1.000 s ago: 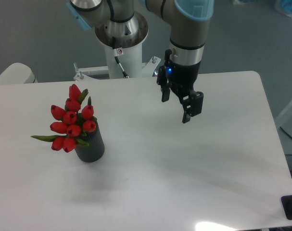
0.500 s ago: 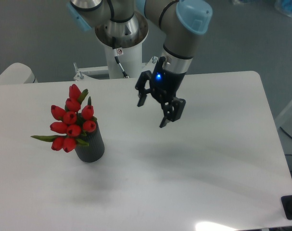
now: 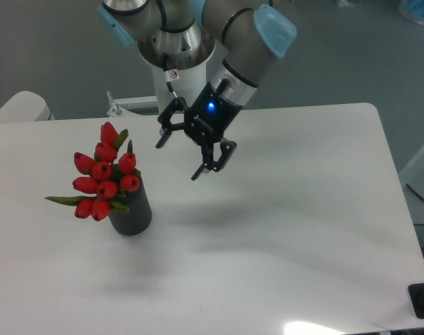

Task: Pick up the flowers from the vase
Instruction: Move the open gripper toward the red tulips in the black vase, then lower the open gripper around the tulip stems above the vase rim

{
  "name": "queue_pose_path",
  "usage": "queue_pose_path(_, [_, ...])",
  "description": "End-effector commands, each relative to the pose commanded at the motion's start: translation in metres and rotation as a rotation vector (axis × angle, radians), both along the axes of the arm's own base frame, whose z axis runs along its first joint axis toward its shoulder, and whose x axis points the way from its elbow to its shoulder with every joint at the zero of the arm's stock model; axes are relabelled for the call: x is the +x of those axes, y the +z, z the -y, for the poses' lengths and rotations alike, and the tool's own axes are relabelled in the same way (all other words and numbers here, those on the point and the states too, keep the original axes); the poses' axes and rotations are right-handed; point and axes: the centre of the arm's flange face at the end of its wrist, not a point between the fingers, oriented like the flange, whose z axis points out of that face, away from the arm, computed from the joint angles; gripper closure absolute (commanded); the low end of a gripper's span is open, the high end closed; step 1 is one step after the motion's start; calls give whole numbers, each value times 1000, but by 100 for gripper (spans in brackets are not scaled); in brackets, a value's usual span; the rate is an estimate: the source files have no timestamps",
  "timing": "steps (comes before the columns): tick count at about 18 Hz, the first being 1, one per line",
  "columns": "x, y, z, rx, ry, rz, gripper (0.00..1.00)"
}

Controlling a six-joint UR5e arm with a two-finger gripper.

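The single fixed camera looks down on a white, smooth-topped table with rounded corners. Toward its left side stands a short, dark grey, matte ribbed cylinder of a vase, upright on the table surface. In its mouth sits a bunch of closed red tulip buds with green stems and pointed green leaves; the buds rise well above the vase rim and lean to the left, with one long leaf sticking out sideways at the lower left of the bunch.

Above the table and to the right of the flowers hangs the black two-finger claw, carried on a grey robot arm with light blue joint caps. The claw is tilted, its fingers aimed down and to the left, toward the bunch. Its two fingers are spread wide apart with nothing between them. A small blue light glows on the claw body just above the fingers. The claw is near the flowers but apart from them, touching neither the buds nor the vase, and it is clear of the table surface, which shows a soft shadow beneath it.

Behind the table stands the arm's white cylindrical pedestal, against a grey floor.
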Motion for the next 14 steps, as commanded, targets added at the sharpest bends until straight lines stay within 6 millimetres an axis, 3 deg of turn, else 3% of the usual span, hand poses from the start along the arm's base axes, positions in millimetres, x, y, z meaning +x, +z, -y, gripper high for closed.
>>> queue_pose_path(5, [33, -1, -6, 21, -51, -32, 0])
queue_pose_path(10, [45, -24, -22, 73, -87, -102, 0])
queue_pose_path(14, [48, -31, -23, 68, -92, -93, 0])
